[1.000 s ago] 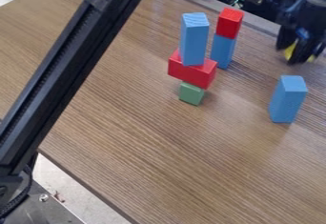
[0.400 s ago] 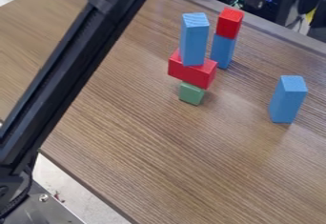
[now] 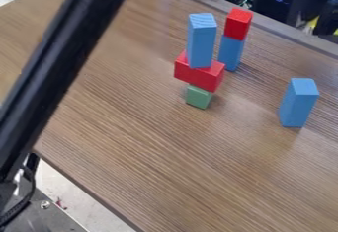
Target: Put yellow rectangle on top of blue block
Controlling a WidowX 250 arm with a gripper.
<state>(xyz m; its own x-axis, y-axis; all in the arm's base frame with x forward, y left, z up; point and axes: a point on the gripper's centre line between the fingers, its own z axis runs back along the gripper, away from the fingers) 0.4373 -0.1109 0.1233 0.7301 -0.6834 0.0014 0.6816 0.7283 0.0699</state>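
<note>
1. The lone blue block (image 3: pixel 298 102) is standing upright on the worktop (image 3: pixel 198 167), its top bare.
2. The yellow rectangle (image 3: pixel 311 24) is showing only in part, above and to the right of that block in view, beside the dark pincer (image 3: pixel 326 22); whether the pincer is gripping it, I cannot tell.
3. The step in hand is probably carrying; the next move is calling for centring the rectangle over that block, then lowering gently.

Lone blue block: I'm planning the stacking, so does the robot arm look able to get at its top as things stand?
Probably yes: the lone blue block stands upright, top bare, apart from the red-topped stack, so the black robot arm seems free to approach from above.
</note>
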